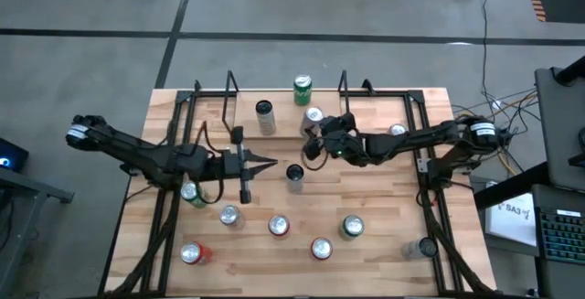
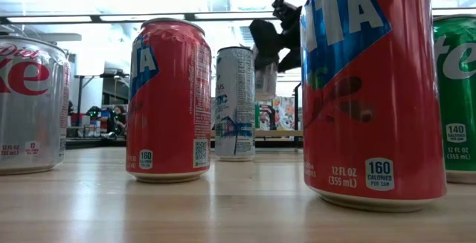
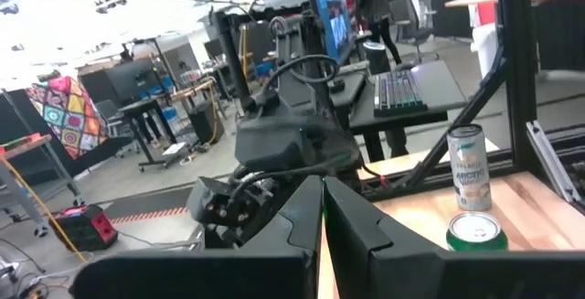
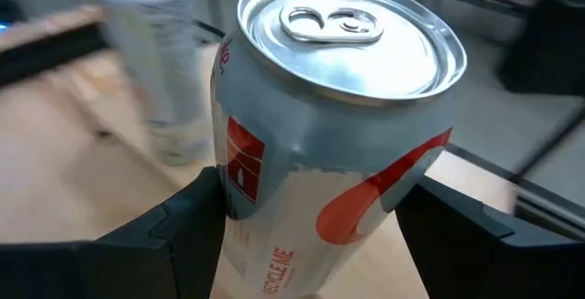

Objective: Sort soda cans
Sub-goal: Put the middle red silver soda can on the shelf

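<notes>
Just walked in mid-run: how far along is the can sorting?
Early. A green can and a silver one stand at the table's far edge. The right gripper holds a silver-and-red can. The left gripper waits shut. Mixed cans remain along the near side.

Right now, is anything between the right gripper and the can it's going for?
No. The right gripper already has its fingers on both sides of the silver can, with nothing between them. The left gripper is shut, away at mid-table.
</notes>
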